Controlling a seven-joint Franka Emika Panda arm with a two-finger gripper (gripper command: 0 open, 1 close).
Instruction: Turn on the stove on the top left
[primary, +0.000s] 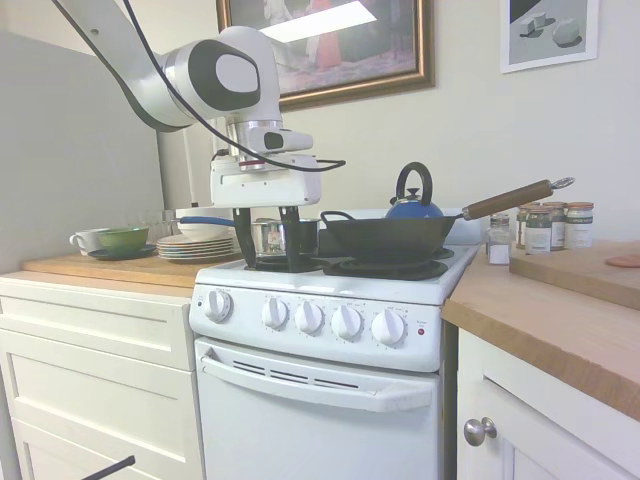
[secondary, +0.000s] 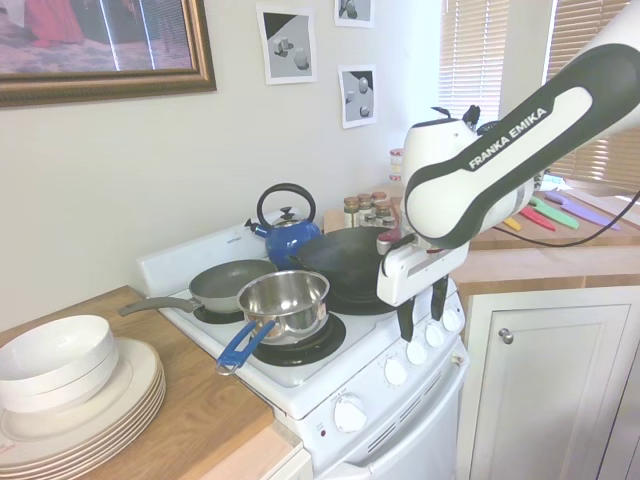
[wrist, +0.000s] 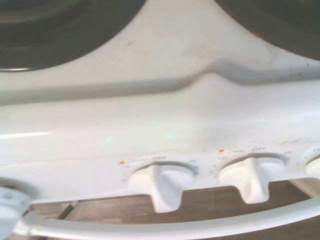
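The gripper (primary: 264, 240) hangs just above the stove (primary: 330, 300), over its knobs (primary: 310, 317), ready to reach one. Its fingers (secondary: 405, 322) point down, spread apart, holding nothing

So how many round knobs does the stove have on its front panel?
5, in one row on the stove front in the first exterior view: far-left knob, then a group of four: second, third, fourth, fifth. None appears hidden there.

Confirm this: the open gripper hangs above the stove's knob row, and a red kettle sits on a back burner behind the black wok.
One thing is wrong: the kettle is blue, not red, as both exterior views show. The rest holds: the gripper hangs open above the stove's knob row, and the kettle sits behind the black wok.
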